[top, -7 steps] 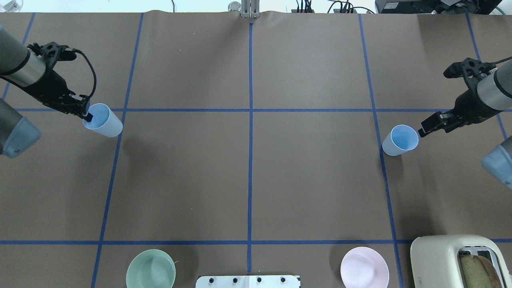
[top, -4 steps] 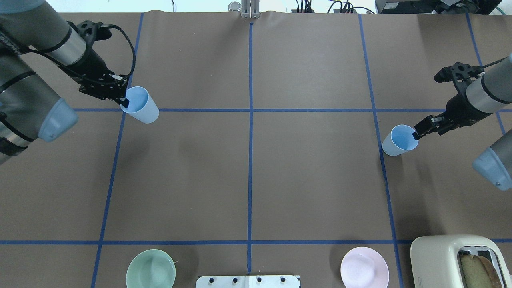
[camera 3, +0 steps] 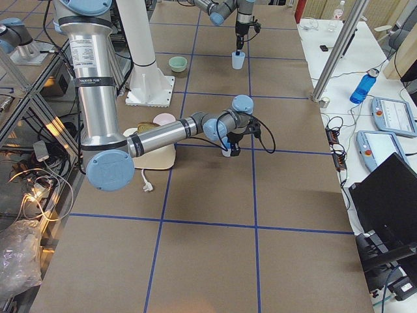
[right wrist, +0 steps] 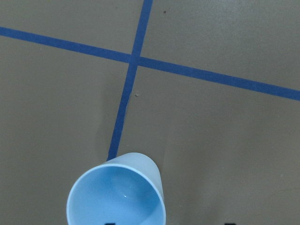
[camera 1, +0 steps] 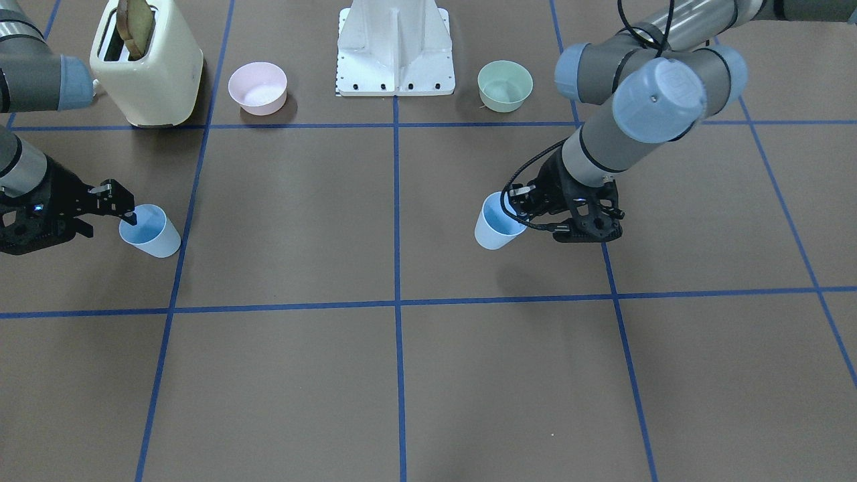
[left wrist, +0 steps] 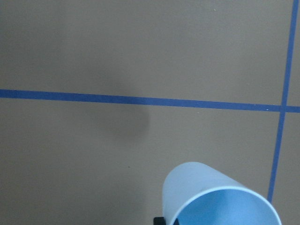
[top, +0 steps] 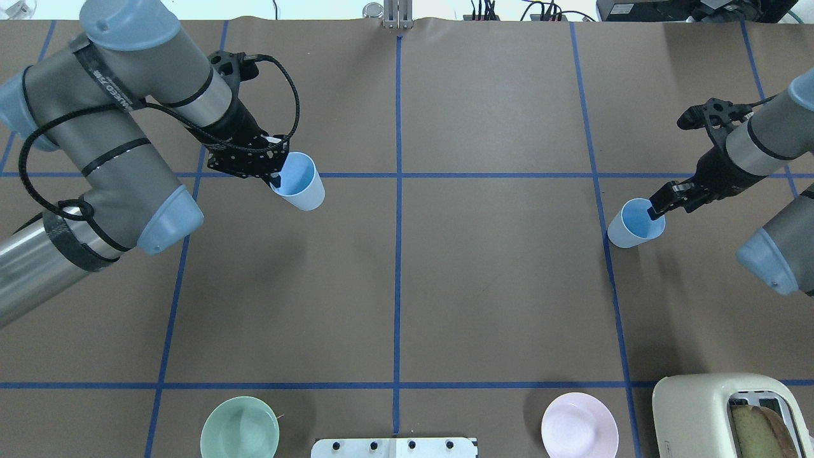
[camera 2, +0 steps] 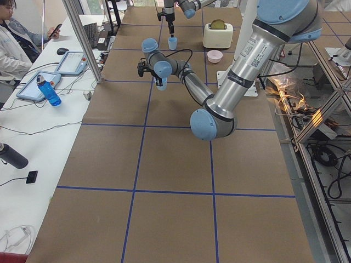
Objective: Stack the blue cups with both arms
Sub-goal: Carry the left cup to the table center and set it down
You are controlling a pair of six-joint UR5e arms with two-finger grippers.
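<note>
Blue plastic, pale outside and deeper within: the left cup (top: 300, 184) hung clear of the brown papered surface (top: 496, 286). In the left wrist view its shadow lay apart from it. It was over a crosswise tape line, on the robot's left of the centre line. The left arm (top: 152, 70) held it by the rim, jaws pinched on the wall with one finger inside the mouth.

The right cup (top: 634, 224) stood upright on the surface, far over on the robot's right, its base just beside a tape line. The right arm (top: 760, 137) reached down to it, jaws astride the rim with one finger tip inside the mouth. Whether they pressed the wall or stood slightly off it could not be told. The two cups were well apart.

Along the robot's own edge sat a green bowl (top: 240, 427) and a pink bowl (top: 579, 425), with the white pedestal (camera 1: 395, 47) between them. Beside the pink bowl, a cream toaster (top: 706, 407) held a slice of bread (top: 760, 434).
</note>
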